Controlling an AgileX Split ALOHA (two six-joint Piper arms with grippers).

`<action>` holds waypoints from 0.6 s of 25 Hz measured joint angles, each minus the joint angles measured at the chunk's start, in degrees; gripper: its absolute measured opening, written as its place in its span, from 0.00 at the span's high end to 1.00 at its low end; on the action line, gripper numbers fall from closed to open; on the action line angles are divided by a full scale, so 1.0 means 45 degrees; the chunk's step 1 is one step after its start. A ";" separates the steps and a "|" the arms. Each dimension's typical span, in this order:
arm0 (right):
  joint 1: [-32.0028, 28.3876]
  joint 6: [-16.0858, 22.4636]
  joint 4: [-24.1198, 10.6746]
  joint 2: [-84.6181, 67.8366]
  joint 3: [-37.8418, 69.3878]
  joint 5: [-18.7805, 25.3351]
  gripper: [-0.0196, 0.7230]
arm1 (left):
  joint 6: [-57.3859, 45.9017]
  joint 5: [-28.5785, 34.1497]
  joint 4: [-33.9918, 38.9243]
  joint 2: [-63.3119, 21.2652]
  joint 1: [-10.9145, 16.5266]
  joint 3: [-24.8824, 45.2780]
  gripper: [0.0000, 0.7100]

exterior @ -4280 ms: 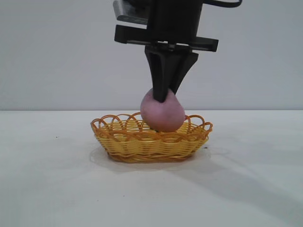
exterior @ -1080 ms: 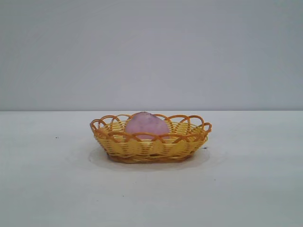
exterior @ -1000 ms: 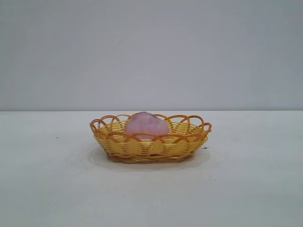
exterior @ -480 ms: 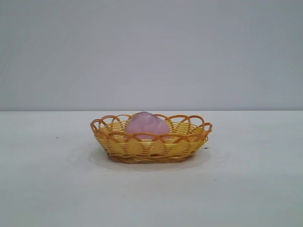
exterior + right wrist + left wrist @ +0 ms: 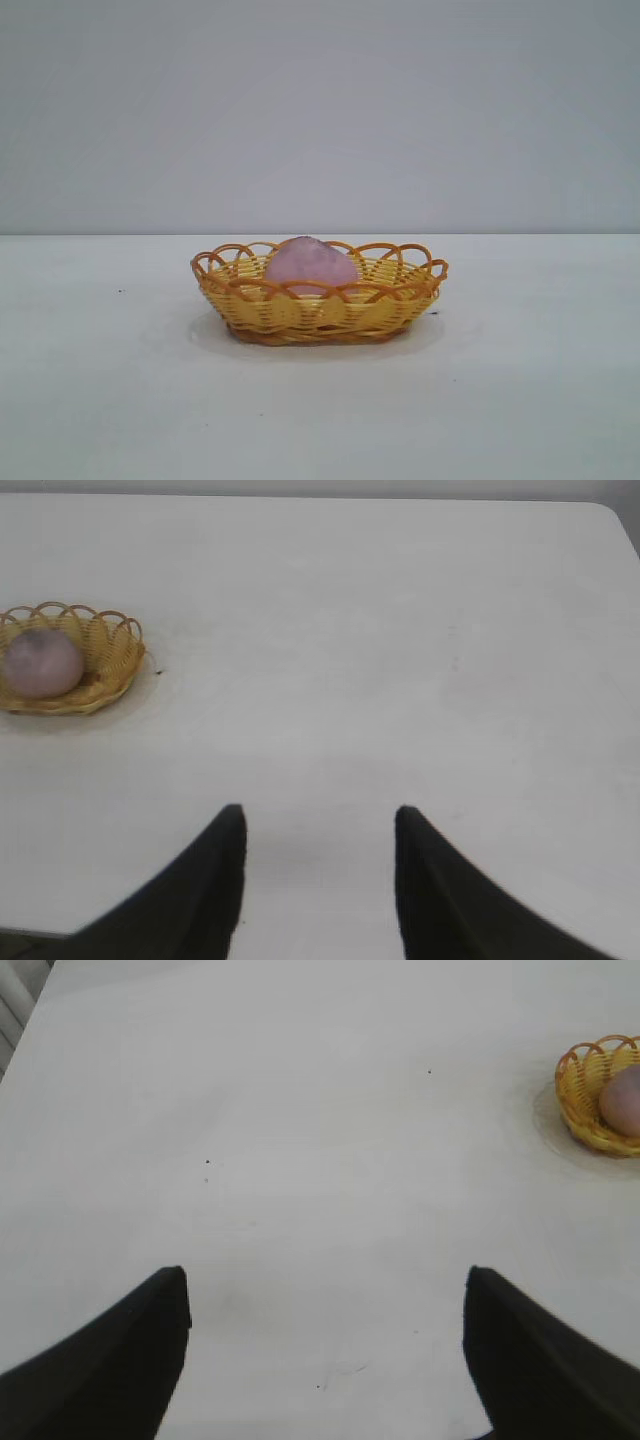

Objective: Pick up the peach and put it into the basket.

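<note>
The left gripper (image 5: 325, 1345) is seen in its own wrist view with its two dark fingers (image 5: 120, 1360) spread wide at the lower corners of the frame, nothing between them, only bare table (image 5: 300, 1160) beneath. The right gripper (image 5: 315, 880) is likewise seen released in its wrist view, its fingers (image 5: 200, 890) parted at the bottom centre of the frame with a narrower gap than the left pair and nothing grasped; white table surface fills that gap. Both grippers are held well apart from the basket (image 5: 320, 312), which is found at the upper right edge of the left wrist frame and at the left edge of the right wrist frame. In the exterior view no arm is shown; the basket is set at the centre of the frame on the table, and the peach (image 5: 311, 264) is lodged inside it, slightly left of the basket's middle, its rounded top raised above the looped orange rim. Compared with the earliest exterior frame, the black gripper that was clamped on the peach above the basket is gone from the frame, and the peach is now seated lower and further left within the basket. Against the frames from about a second ago, the basket and the peach are unchanged in place.
</note>
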 joint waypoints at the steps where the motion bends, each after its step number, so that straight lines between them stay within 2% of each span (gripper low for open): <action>1: 0.0000 0.0000 0.0000 0.0000 0.0000 0.0000 0.42 | 0.0000 0.0000 0.0000 0.0000 0.0000 0.0000 0.25; 2: 0.0000 0.0000 0.0000 0.0000 0.0000 0.0000 0.37 | 0.0000 0.0000 0.0000 0.0000 0.0000 0.0000 0.25; 15: 0.0000 0.0000 0.0000 0.0000 0.0022 0.0000 0.39 | 0.0000 0.0000 0.0000 0.0000 0.0000 0.0000 0.25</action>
